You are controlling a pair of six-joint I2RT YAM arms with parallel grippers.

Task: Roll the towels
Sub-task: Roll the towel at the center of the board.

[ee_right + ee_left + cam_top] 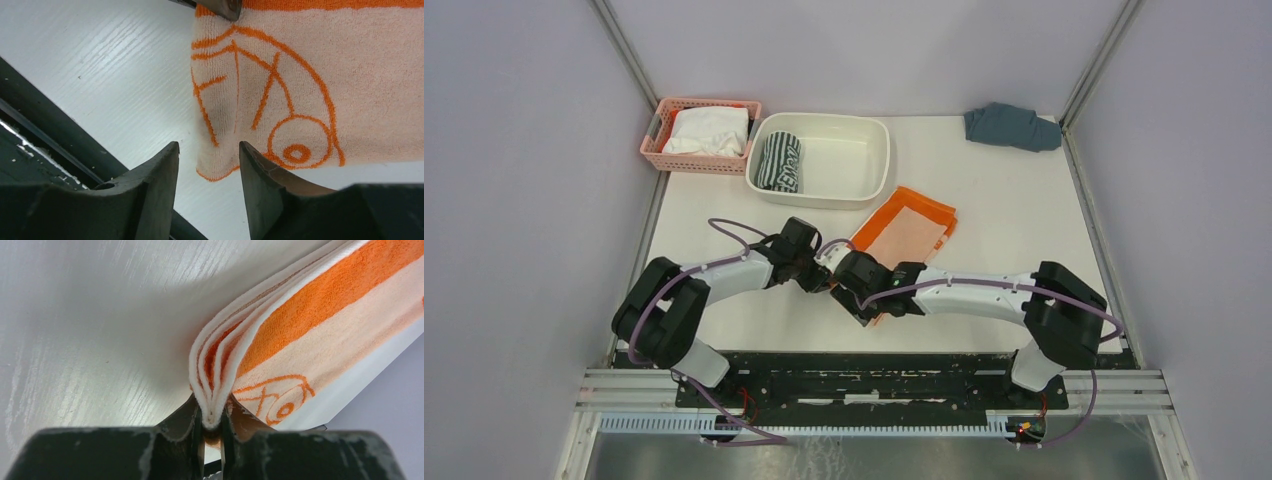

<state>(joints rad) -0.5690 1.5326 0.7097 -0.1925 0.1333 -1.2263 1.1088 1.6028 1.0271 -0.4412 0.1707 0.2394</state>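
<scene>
The folded orange towel (906,228) lies on the table (1024,220) before the white tub (824,196), its long axis running diagonally away from the arms, its near edge clenched by the left gripper (212,422), with the right gripper (207,155) straddling the neighbouring corner, jaws apart.

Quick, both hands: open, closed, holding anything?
Left hand: closed on the folded edge of the orange towel.
Right hand: open, straddling the towel's corner, not gripping.

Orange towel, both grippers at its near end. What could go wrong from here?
1. The left gripper pinches only the folded edge of the orange towel; a pull could slip layers free and splay the fold.
2. The right gripper stands open around a corner, so holding from one side may skew any roll.
</scene>
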